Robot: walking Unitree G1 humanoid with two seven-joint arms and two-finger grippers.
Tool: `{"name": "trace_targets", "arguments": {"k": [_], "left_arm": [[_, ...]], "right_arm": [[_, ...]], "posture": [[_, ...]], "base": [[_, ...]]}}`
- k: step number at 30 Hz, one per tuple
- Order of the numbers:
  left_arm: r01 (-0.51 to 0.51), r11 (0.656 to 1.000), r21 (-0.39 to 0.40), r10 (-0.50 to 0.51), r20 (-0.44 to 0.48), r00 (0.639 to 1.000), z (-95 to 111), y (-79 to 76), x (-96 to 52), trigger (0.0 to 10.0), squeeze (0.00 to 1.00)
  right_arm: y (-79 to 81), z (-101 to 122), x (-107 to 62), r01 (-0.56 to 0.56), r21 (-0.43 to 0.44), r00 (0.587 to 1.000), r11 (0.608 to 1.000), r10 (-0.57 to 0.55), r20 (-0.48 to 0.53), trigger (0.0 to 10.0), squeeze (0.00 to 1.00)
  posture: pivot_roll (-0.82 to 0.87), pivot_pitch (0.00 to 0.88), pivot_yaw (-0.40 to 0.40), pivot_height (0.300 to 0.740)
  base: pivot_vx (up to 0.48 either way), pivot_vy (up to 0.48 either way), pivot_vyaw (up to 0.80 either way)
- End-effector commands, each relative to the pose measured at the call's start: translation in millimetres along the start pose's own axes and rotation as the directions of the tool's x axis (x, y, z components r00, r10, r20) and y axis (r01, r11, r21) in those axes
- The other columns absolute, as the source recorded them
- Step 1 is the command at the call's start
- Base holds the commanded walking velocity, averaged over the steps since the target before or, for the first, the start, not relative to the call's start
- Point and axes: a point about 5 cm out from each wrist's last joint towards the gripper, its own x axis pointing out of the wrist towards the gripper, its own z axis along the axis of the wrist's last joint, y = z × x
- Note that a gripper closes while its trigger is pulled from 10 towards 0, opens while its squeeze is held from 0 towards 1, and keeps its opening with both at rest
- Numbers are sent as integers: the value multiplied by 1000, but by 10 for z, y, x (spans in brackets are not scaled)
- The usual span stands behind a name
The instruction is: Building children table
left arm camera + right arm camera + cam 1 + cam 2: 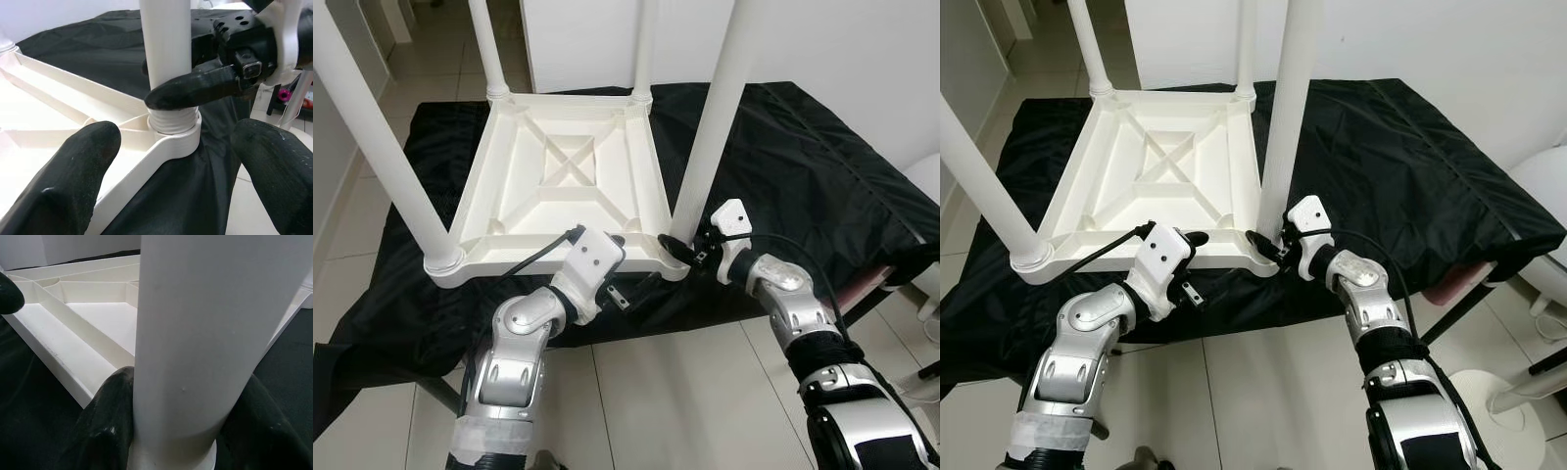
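Tabletop (558, 186) of white plastic, upside down on black-covered worktop (822, 157), ribbed underside up. 4 legs already standing in corner sockets: 2 far ones (489, 49) and (644, 44), near-left one (377, 137), near-right one (720, 108).

Right gripper (690, 250) at foot of near-right leg, jaws closed around it just above socket; right wrist view with black fingers (110, 426) pressed on both sides of white tube. Threads visible at that joint in left wrist view, so probably not screwed fully home.

Left gripper (625, 284) at near edge of tabletop, just beside same corner, jaws spread apart and holding nothing.

Judged nearly finished: all 4 legs placed, last one likely being tightened. Left to do: seating that leg, checking the others, turning table upright.
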Motion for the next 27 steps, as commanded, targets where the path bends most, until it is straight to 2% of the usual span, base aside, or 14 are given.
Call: {"name": "trace_targets", "arguments": {"k": [1, 4, 5, 10, 12, 14, 15, 16, 19, 21, 22, 23, 24, 27], "left_arm": [[-148, 989, 1, 148, -16, 989, -56, 44, 9, 10000, 0], [-189, 981, -34, 188, -34, 982, -166, 51, 23, 10000, 0], [-217, 975, -40, 216, -44, 975, -222, 58, 25, 10000, 0], [-256, 965, -59, 254, -32, 967, -280, 58, 23, 10000, 0], [-274, 959, -73, 273, -18, 962, -302, 52, 6, 10000, 0], [-278, 958, -75, 278, -16, 960, -308, 51, 1, 10000, 0], [-285, 954, -90, 285, -17, 958, -336, 54, -18, 10000, 0], [-285, 954, -90, 285, -17, 958, -336, 54, -18, 10000, 0], [-287, 948, -140, 287, -21, 958, -428, 44, -57, 10000, 0], [-287, 948, -140, 287, -21, 958, -428, 44, -57, 10000, 0], [-285, 947, -145, 286, -21, 958, -450, 41, -60, 10000, 0], [-285, 947, -145, 286, -21, 958, -450, 41, -60, 10000, 0], [-293, 945, -146, 293, -23, 956, -489, 48, -66, 10000, 0], [-296, 944, -146, 296, -22, 955, -497, 51, -67, 10000, 0]], "right_arm": [[51, -63, 11, -34, -6, 999, 999, 34, -30, 0, 0], [47, -81, 3, -13, 17, 1000, 1000, 13, -19, 0, 0], [47, -81, 0, 0, 20, 1000, 1000, 0, -8, 10000, 0], [56, -85, 2, 66, 48, 997, 997, -67, 26, 10000, 0], [88, -111, 1, 134, 74, 989, 988, -138, 46, 10000, 0], [95, -117, 0, 149, 79, 987, 986, -153, 49, 10000, 0], [111, -139, -4, 216, 85, 974, 973, -221, 45, 10000, 0], [111, -139, -4, 216, 85, 974, 973, -221, 45, 10000, 0], [181, -180, -13, 386, 111, 921, 916, -390, 16, 10000, 0], [181, -180, -13, 386, 111, 921, 916, -390, 16, 10000, 0], [217, -180, -9, 420, 128, 905, 898, -425, 9, 10000, 0], [217, -180, -9, 420, 128, 905, 898, -425, 9, 10000, 0], [316, -177, -4, 516, 166, 853, 840, -521, -12, 10000, 0], [343, -175, -6, 544, 176, 835, 821, -549, -19, 10000, 0]], "posture": [[-20, 10, -18, 740], [-23, 12, -22, 740], [-27, 16, -22, 740], [-36, 27, -17, 740], [-38, 31, -18, 740], [-38, 31, -18, 740], [-48, 41, -9, 740], [-48, 41, -9, 740], [-53, 45, -12, 740], [-53, 45, -12, 740], [-58, 49, -11, 740], [-58, 49, -11, 740], [-60, 51, -10, 740], [-60, 51, -10, 740]], "base": [[0, 0, 0], [0, 0, 0], [0, 0, 0], [0, 0, 0], [0, 0, 0], [0, 0, 0], [0, 0, 0], [0, 0, 0], [0, 0, 0], [0, 0, 0], [0, 0, 0], [0, 0, 0], [0, 0, 0], [0, 0, 0]]}}
